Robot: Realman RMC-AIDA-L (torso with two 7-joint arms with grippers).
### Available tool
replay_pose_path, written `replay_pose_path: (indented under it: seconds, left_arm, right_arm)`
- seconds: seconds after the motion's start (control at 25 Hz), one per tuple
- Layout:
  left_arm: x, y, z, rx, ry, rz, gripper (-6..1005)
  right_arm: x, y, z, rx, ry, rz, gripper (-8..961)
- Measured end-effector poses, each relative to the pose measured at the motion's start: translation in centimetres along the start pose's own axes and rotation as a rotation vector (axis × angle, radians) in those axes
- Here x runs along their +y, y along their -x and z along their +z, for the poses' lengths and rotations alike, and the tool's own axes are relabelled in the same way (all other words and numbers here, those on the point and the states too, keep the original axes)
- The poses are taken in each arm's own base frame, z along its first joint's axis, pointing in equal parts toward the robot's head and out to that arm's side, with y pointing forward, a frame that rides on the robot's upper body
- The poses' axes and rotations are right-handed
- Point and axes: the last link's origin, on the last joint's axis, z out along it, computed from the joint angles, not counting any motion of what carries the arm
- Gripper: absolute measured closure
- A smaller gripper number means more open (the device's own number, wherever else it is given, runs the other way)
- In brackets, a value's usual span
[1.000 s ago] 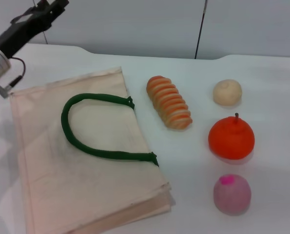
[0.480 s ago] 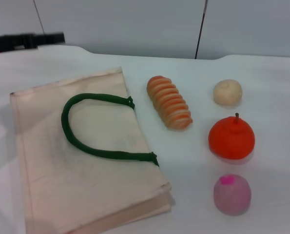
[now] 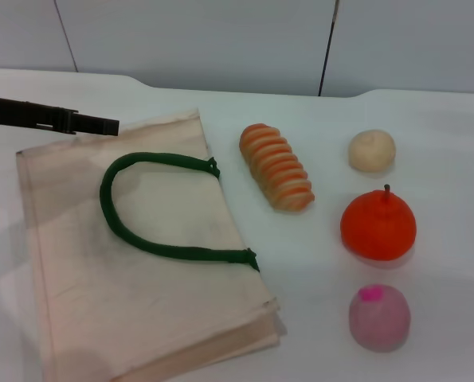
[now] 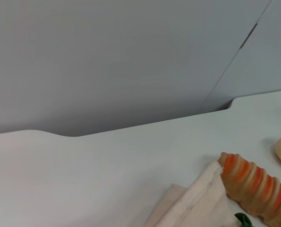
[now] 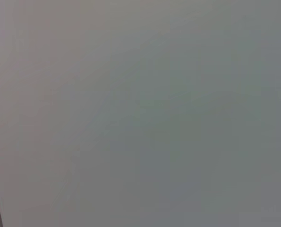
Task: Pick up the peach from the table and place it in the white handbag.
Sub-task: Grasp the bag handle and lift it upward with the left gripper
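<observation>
The peach (image 3: 379,317), dusty pink with a magenta spot, sits on the white table near the front right. The white handbag (image 3: 141,278) lies flat on the left, its dark green handle (image 3: 133,231) looped on top. My left gripper (image 3: 101,124) reaches in from the left edge as a thin dark bar over the bag's far left corner, far from the peach. The bag's corner (image 4: 192,205) shows in the left wrist view. My right gripper is out of view; its wrist view shows only a grey wall.
A striped orange-and-cream bread roll (image 3: 276,166) lies right of the bag and also shows in the left wrist view (image 4: 256,191). A beige bun (image 3: 371,150) and an orange fruit with a stem (image 3: 378,224) stand behind the peach. A grey wall backs the table.
My left arm has swung down from the top left corner and now stretches level over the bag's far left corner. The fruit and the bag have not moved.
</observation>
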Motion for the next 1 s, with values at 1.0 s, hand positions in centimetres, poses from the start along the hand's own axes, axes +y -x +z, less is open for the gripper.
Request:
replay_pose_path:
  seconds: [1.0]
  left_arm:
    - [1.3,1.7,4.8,-0.106,0.041,0.013,432]
  right_arm:
    - [0.3,0.0,0.3,0.006,0.007,0.002,61]
